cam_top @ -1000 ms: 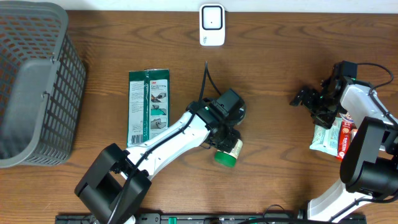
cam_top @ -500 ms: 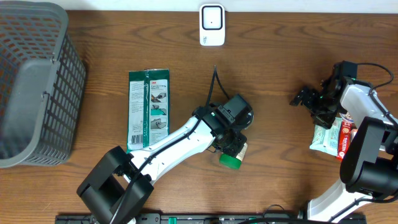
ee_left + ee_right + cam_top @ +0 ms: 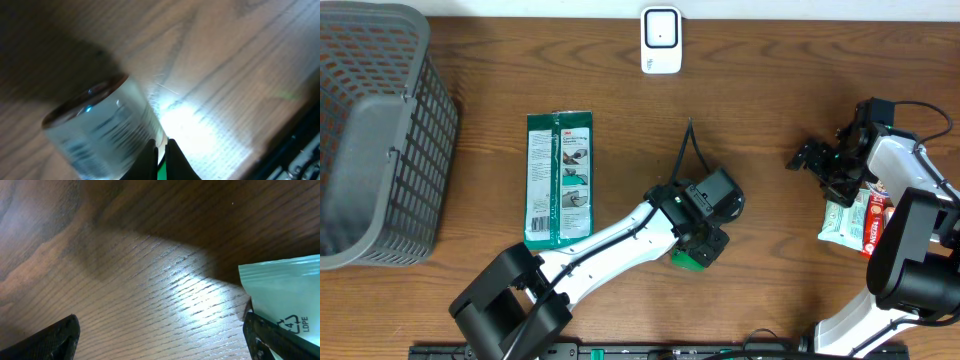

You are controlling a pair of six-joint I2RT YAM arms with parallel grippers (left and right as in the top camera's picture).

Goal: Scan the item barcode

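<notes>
- Further right and nearer the front edge than a second ago: left arm (image 3: pixel 620 228), cable swung along with it.
- Nudged slightly the same way: green-capped bottle (image 3: pixel 688 260), mostly hidden under the wrist.
- No change on the right side: pouch (image 3: pixel 842 220) and red tube (image 3: pixel 876 224) in the same spot.
- Left jaws pinched nearly together, sliver of green between the tips in the wrist view. White-labelled bottle body just beside them, blurred. Cannot tell whether gripped or only pushed.
- Right jaws spread wide, holding nothing, over bare surface (image 3: pixel 770 100) beside the pouch.
- Bottle centre-right on the surface, well apart from the white scanner (image 3: pixel 661 40) at the far edge.
- Step, as judged: securing or repositioning the bottle, scan not yet done.
- Next move likely calls for a firm hold, a lift, a carry to the scanner, printed lines turned toward its face.
</notes>
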